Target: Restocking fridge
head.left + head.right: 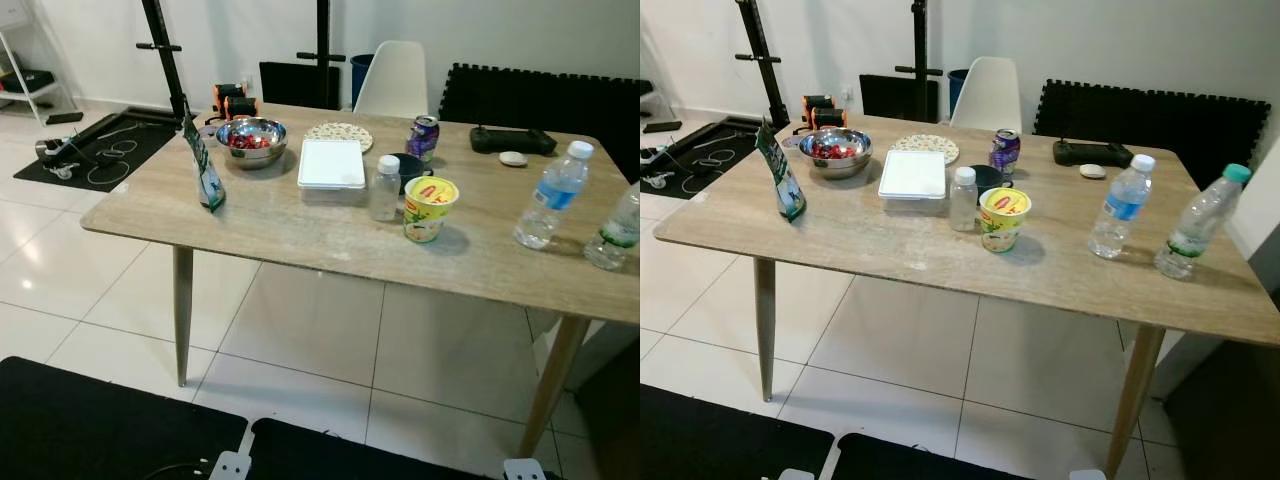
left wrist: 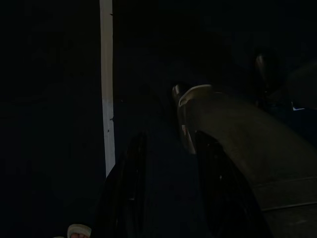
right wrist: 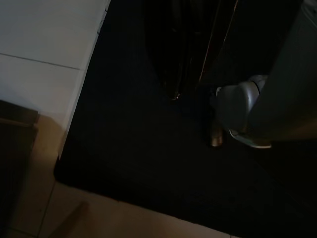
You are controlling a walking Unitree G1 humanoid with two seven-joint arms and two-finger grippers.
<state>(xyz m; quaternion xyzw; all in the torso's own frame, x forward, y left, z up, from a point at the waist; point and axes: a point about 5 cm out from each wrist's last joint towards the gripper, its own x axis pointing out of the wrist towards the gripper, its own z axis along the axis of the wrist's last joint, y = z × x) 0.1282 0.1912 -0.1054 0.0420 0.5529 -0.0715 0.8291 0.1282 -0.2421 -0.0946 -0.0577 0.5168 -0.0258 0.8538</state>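
Head views show both arms hanging idle; whether either hand is open, I cannot tell. On the worktop (image 1: 300, 235), nearest, the noodle cup (image 1: 430, 208) looks light and crushable, so hold its waist. Beside it, 2 water bottles (image 1: 1120, 206) look heavier, slippery. Farthest, the can (image 1: 423, 137).

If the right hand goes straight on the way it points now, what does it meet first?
Most likely the black floor mat. In the right wrist view the right hand is dim and points down at it, with nothing visible between. Depth is unclear.
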